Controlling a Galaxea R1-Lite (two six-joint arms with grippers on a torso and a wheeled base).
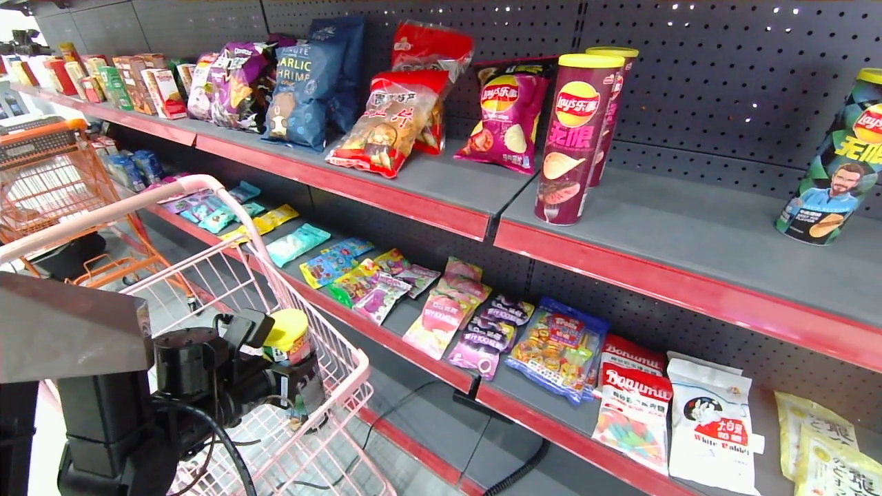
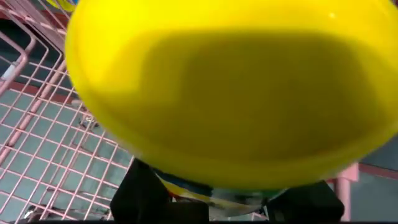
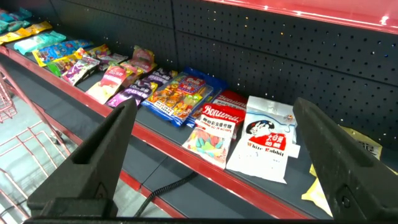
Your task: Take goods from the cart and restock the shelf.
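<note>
A chip can with a yellow lid [image 1: 286, 332] stands upright inside the pink cart [image 1: 207, 184], and my left gripper [image 1: 293, 379] is shut on its body just under the lid. In the left wrist view the yellow lid [image 2: 230, 93] looms large, with dark fingers [image 2: 142, 198] on either side below it. My right gripper [image 3: 214, 109] is open and holds nothing; it hangs in front of the lower shelf [image 3: 180, 158]. On the upper shelf [image 1: 689, 234] stand two maroon chip cans [image 1: 575, 138] and a green one [image 1: 834, 158].
Snack bags [image 1: 386, 124] line the upper shelf to the left of the cans, and bare shelf lies between the maroon and green cans. Candy packs [image 1: 558, 348] [image 3: 261, 140] cover the lower shelf. An orange cart [image 1: 48, 172] stands at the far left. A black cable [image 1: 517, 468] runs below.
</note>
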